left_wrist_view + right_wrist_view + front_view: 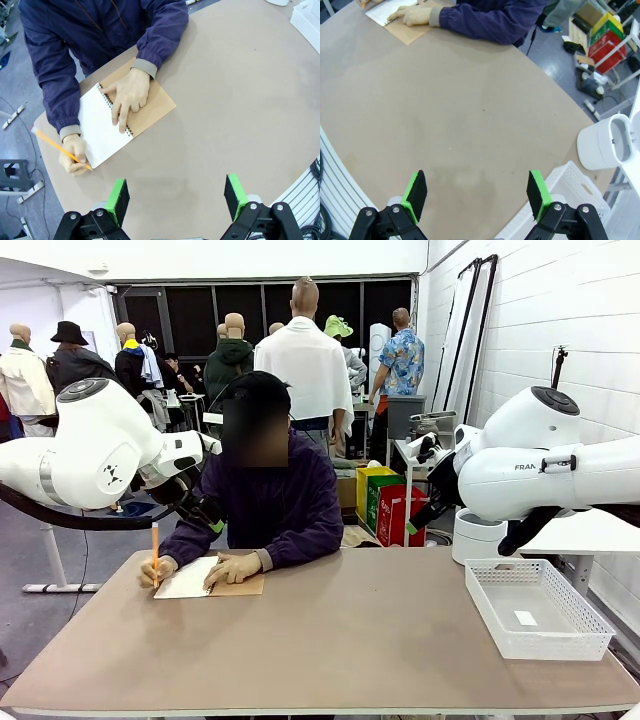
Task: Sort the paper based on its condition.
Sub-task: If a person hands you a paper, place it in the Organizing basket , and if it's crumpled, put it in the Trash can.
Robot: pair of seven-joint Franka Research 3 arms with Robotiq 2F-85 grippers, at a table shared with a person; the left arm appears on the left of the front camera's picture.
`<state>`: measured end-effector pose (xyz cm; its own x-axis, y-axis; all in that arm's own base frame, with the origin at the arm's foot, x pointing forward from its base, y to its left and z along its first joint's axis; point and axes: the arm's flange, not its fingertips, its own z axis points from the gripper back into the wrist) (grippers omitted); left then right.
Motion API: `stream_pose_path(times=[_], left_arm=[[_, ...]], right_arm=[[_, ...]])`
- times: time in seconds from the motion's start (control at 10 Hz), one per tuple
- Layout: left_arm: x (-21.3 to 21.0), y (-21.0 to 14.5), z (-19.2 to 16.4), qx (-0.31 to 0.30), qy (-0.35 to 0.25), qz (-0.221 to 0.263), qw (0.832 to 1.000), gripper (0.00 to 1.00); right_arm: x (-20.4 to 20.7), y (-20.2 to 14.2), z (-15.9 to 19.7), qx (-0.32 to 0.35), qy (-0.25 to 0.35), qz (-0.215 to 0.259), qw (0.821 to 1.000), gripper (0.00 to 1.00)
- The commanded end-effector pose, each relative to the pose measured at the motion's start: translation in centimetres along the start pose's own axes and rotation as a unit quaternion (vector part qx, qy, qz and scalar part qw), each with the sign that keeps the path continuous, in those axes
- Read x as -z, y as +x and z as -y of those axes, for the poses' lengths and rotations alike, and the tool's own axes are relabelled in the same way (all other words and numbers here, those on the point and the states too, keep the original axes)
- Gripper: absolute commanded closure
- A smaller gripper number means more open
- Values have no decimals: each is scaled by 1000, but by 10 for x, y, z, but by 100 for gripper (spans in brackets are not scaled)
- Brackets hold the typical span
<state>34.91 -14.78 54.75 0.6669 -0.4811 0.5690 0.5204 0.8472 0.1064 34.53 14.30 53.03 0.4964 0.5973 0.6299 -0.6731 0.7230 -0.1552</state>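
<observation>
The left end effector hangs above the table with its green pads spread wide and nothing between them, looking down at the person's corner. The right end effector is the same story: wide apart, empty, poised over bare tabletop close to the white basket.

And the paper? It's the white page lying open on the spiral notebook at the table's far left, right in front of the person. It looks flat and, as far as I can tell, still sits on its coil. The pencil hand holds an orange pencil at the page's near corner, while the other hand presses down across the spiral.

So by my reading the sorting is not yet begun. No loose sheet lies within reach of either arm, and the basket on the right holds just a small white slip. Everything is left to do: a sheet has to come free, be judged flat or creased, and go to its place.

The table is a smooth tan top with a rounded edge, uncluttered across the middle. A white cylindrical bin stands just past its far right edge. Beyond that, there's a white brick wall on the right, dark windows at the back, and colourful crates on the floor.
</observation>
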Motion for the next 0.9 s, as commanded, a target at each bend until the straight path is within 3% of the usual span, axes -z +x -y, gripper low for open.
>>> stream_pose_path(times=[0.0, 0.8], left_arm=[[0, 1, 0, 1, -1, 0, 1000, 0], [0, 1, 0, 1, -1, 0, 1000, 0]], right_arm=[[1, 0, 0, 0, 3, 0, 1000, 0], [1, 0, 0, 0, 3, 0, 1000, 0]])
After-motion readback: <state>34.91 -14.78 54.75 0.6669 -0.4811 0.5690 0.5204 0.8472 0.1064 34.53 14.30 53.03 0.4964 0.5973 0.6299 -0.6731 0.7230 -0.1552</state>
